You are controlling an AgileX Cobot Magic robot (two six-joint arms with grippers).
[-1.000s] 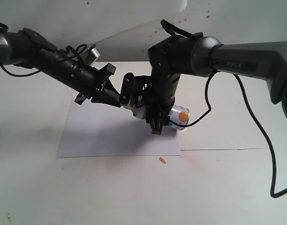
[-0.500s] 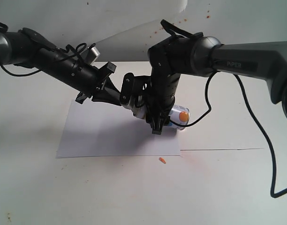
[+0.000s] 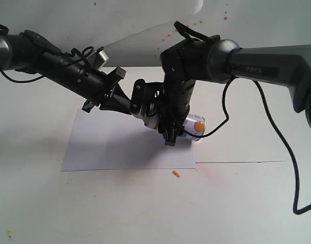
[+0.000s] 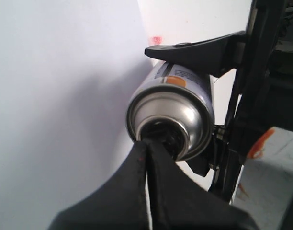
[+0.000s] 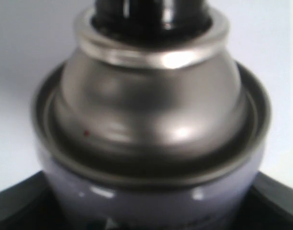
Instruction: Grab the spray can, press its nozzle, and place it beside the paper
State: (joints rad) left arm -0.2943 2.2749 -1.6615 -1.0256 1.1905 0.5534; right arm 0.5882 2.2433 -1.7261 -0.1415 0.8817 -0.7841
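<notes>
Right gripper: jaws clamped on the body of the small silver-white cylindrical spray can, with one black finger on each side. Left gripper: fingers pressed together with only a thin slit between them, holding nothing. Its tips touch the black nozzle inside the can's metal domed top. The spray can lies tilted, dome toward the left gripper, over the right edge of the plain white rectangular paper. The paper lies flat on the white table. A small orange fleck lies just beside the paper's near edge.
</notes>
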